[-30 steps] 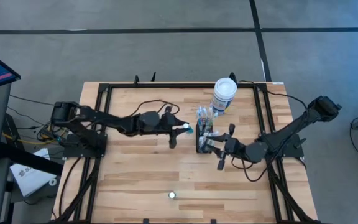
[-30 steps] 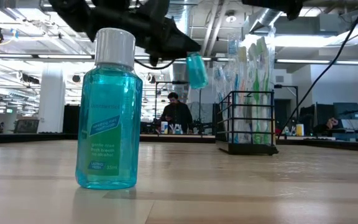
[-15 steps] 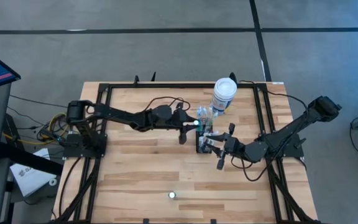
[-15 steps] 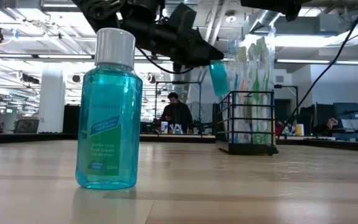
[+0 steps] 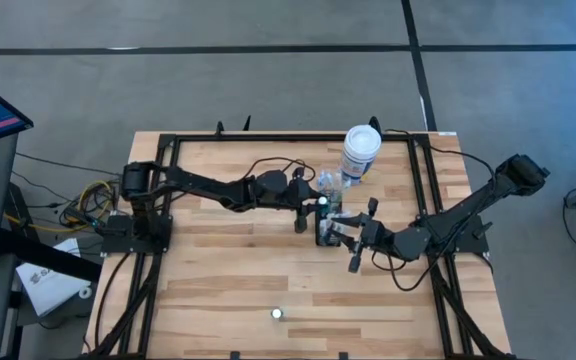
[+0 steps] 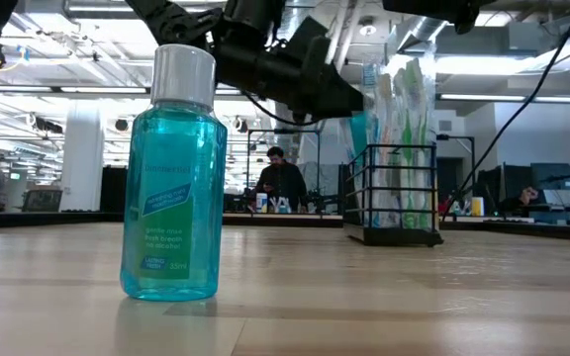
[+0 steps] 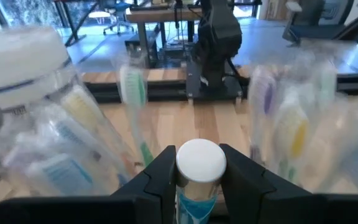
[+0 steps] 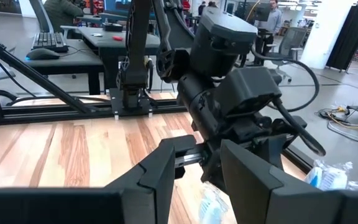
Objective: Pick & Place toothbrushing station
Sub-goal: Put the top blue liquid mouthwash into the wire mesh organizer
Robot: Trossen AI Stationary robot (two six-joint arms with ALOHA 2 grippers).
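The toothbrushing station (image 5: pixel 327 234) is a black wire caddy (image 6: pixel 396 233) standing on its base mid-table, with wrapped toothbrushes (image 6: pixel 404 104) upright in it. My left gripper (image 5: pixel 314 204) reaches in level from the left, shut on a small teal bottle (image 6: pixel 361 133) with a white cap (image 7: pixel 200 163). The bottle hangs above the caddy's left edge, against the toothbrushes (image 7: pixel 133 93). My right gripper (image 5: pixel 348 240) hovers open at the caddy's right side, its fingers (image 8: pixel 160 167) apart with nothing between them. My left gripper pinches the small bottle between its two fingers (image 7: pixel 159 177), just below the white cap (image 7: pixel 200 163). The fingers come level from the table's left. The bottle hangs roughly upright, cap up, lifted clear of the table, with its teal body (image 6: pixel 361 133) below the fingers.
A small teal mouthwash bottle (image 6: pixel 173 173) stands near the table's front edge (image 5: pixel 277 313). A white canister with a blue label (image 5: pixel 360 151) stands behind the caddy at the far side. A black frame (image 5: pixel 168 150) runs round the wooden tabletop. People sit in the room beyond.
My left gripper has carried the small bottle toward the table's right and slightly down, up to the caddy's toothbrushes. It rolled a little on the way, so the bottle now hangs more upright.
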